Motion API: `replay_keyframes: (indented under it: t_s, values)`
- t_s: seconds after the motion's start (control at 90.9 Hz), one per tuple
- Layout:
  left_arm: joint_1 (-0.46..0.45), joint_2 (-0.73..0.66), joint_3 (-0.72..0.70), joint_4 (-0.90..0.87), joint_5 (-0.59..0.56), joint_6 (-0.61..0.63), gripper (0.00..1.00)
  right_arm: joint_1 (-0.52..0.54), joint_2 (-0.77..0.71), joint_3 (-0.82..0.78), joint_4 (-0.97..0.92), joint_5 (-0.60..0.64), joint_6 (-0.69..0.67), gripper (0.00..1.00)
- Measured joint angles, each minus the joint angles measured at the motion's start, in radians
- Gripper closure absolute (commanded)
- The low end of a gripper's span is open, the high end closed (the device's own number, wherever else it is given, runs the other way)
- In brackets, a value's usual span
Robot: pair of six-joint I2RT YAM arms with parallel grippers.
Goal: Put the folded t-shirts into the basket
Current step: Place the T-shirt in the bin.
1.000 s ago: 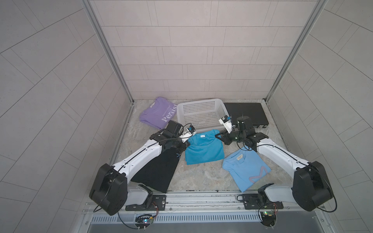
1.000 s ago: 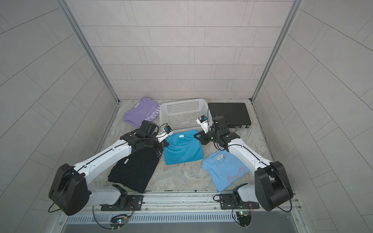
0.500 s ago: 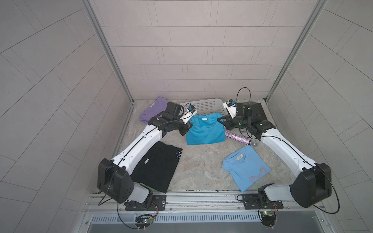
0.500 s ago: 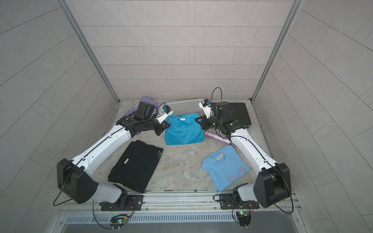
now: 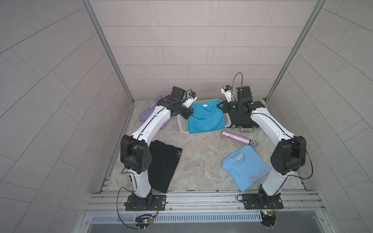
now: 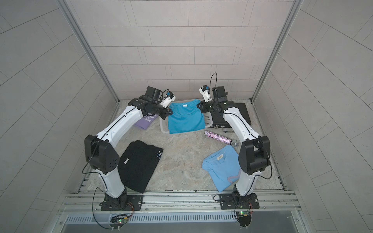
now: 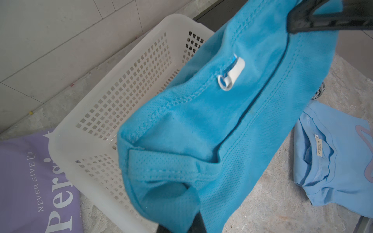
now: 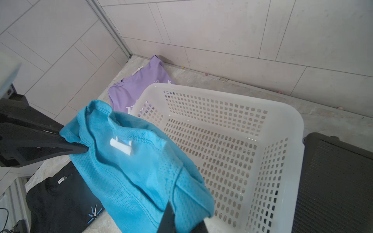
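Shirts banked: none yet (basket point(image 8: 222, 94) bare inside), as I hold the teal shirt point(image 5: 205, 119) over it at twelve o'clock, left gripper point(image 5: 188, 115) and right gripper point(image 5: 219, 106) both pinched on its shoulders, with lilac shirt point(image 5: 148, 114) at ten, black shirt point(image 5: 163, 167) at seven, light blue shirt point(image 5: 244, 169) at five left to do.

The lilac shirt point(image 7: 20, 171) has white words: small "NEVER GIVE UP" and big "Per", the rest hidden. The tag point(image 7: 319, 146) on the light blue shirt point(image 7: 343, 167) is too small to read

White links point(image 5: 153, 123), black joints point(image 5: 135, 155), looping black cables point(image 5: 233, 79), black base plates point(image 5: 159, 201)
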Motion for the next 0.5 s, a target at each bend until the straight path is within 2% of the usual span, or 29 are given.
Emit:
replay_keyframes:
  t_s: [0.22, 0.495]
  values:
    - [0.024, 0.160, 0.101, -0.063, 0.010, -0.021, 1.00, 0.000, 0.229, 0.187, -0.087, 0.005, 0.005, 1.00]
    - [0.029, 0.336, 0.186, -0.116, -0.002, -0.030, 1.00, 0.000, 0.441, 0.306, -0.178, 0.044, 0.007, 1.00]
